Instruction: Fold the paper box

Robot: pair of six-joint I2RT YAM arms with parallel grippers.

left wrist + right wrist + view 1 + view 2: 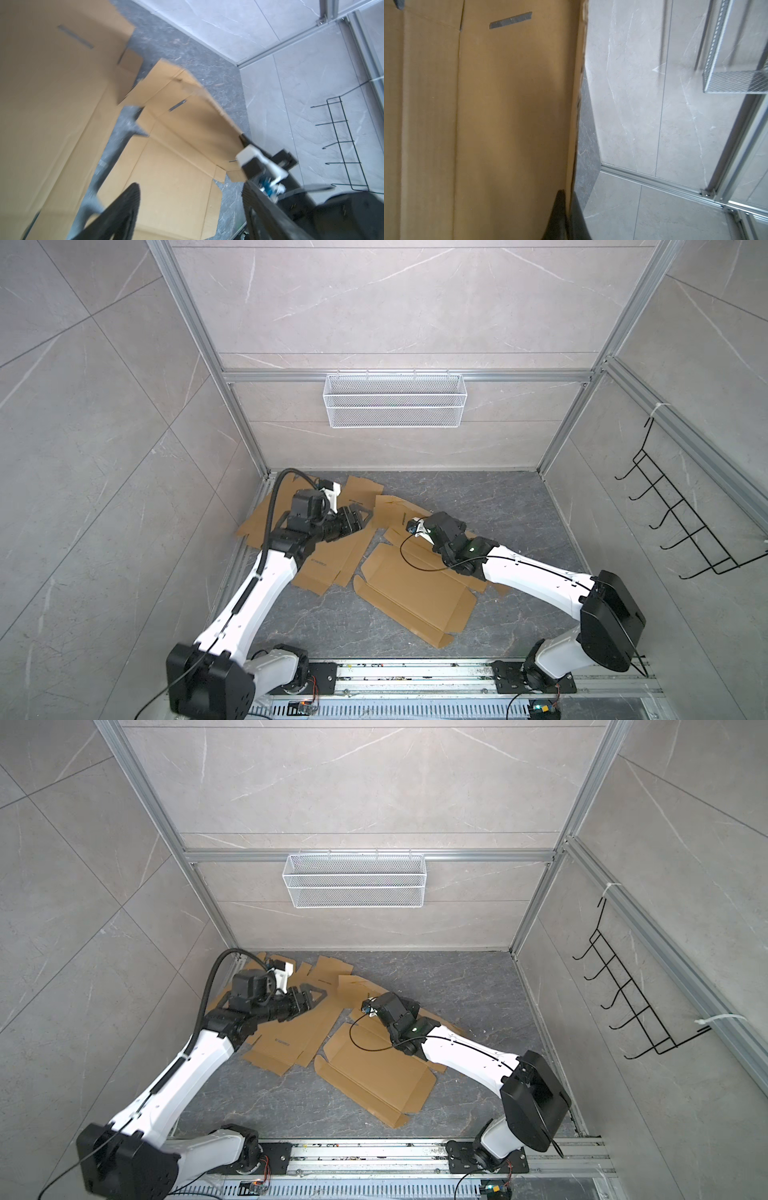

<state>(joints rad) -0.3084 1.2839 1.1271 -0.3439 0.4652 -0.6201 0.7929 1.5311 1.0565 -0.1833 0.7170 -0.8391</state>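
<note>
Brown corrugated cardboard is clamped in the right pincer (pixel 568 193). Its black fingers (pixel 557 212) are clenched on the free edge of a raised panel (pixel 508 104), which stands tilted up off the bench. In a top view this panel (pixel 390 510) rises at the 12 o'clock end of the paper box blank (pixel 415 597). The blank's large base panel lies flat near the middle of the grey marbled bench (pixel 478 497).

The left pincer (pixel 357 517) hovers close to the panel on its 9 o'clock side and points toward 3 o'clock. It is released, with its fingers (pixel 126 203) spread wide and nothing between them. Spare flat blanks (pixel 324 568) lie overlapped beneath it and its arm, reaching toward the bench corner at 10 o'clock.

Folding looks to be at an early step. One wall is being lifted along its crease, while the rest of the blank is unfolded. The next move probably calls for the open left pincer to take or press a neighbouring flap. The right pincer would hold the wall up so the crease sets without the blank sliding.

Further out, a white wire mesh basket (pixel 395 400) hangs on the back wall at 12 o'clock. A black wire hook rack (pixel 681 522) hangs on the side wall at 3 o'clock.
</note>
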